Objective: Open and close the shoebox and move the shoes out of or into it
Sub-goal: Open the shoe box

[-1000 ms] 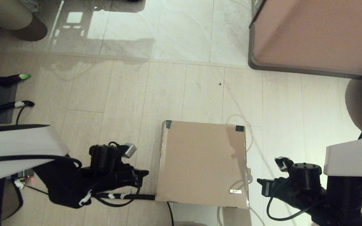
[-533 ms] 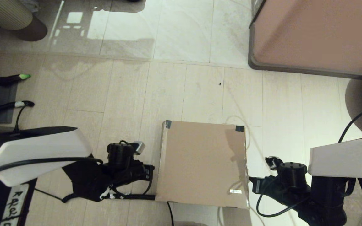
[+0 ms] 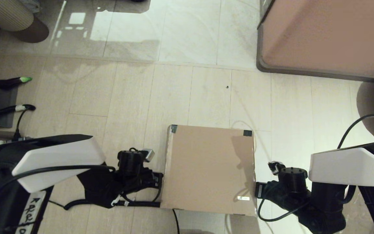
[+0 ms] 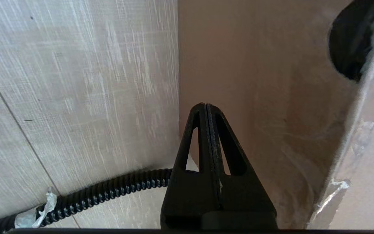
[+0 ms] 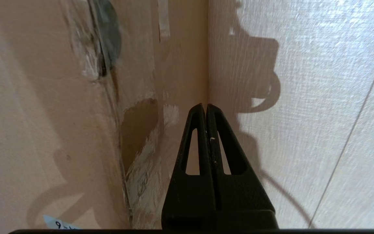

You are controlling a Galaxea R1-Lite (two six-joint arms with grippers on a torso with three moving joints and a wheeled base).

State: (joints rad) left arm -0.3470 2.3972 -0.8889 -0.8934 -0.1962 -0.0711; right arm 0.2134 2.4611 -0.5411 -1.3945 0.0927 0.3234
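My left tool (image 3: 158,179), fingers pressed together and holding nothing, sits at the left side of the shoebox (image 3: 209,169). My right tool (image 3: 257,189), likewise pinched together and empty, sits at its right side. The shoebox rests lid-down on the floor (image 3: 135,94), centre-near.

Shoebox (image 3: 209,169) on floor (image 3: 187,94) between left gripper (image 3: 159,179) and right gripper (image 3: 257,189) (large block (image 3: 330,35) behind).
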